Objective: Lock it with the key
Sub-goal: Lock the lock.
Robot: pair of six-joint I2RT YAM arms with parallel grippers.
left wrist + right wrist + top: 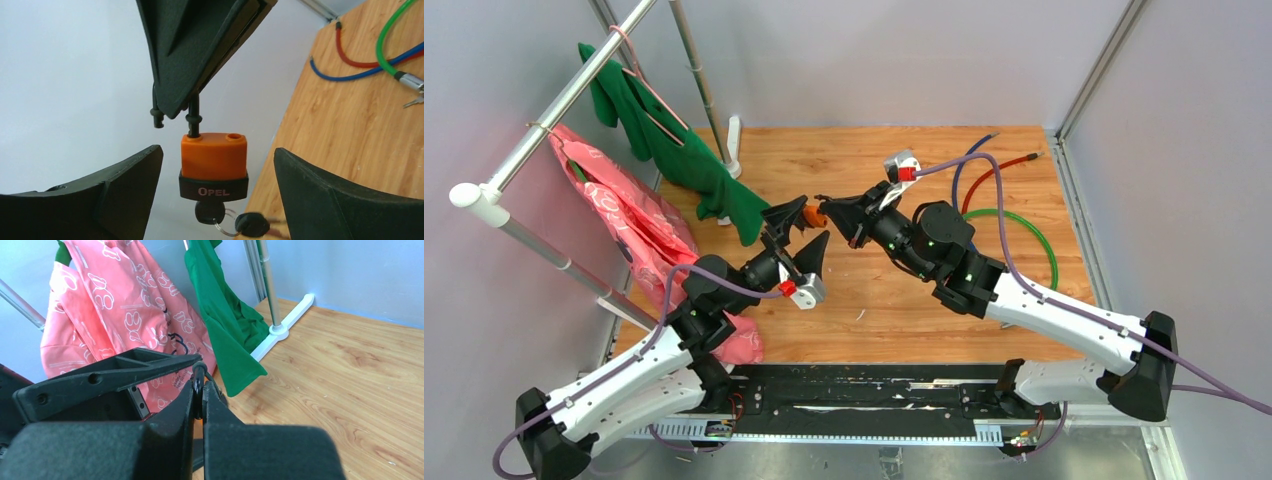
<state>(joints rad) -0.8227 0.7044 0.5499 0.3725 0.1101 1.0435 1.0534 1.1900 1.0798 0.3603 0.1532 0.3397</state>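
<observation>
Padlock [213, 160], orange-bodied with a black base marked OPEL, hung in mid-air over the wooden desk [904, 300], its black shackle [194, 117] pinched between the closed fingers of the right tool [199, 385]. One shackle leg sat in the body; the other hung free of its hole. A black-headed key [206, 214] stood in the base. The left tool [807, 228] was spread wide, a finger [125, 185] on either side with clear gaps. A green garment [674, 150] and a pink printed garment [634, 220] crowded the desk's left edge; coloured cables [1014, 220] lay far right.

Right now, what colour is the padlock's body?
Orange, above a black base; the padlock shows best in the left wrist view.
</observation>
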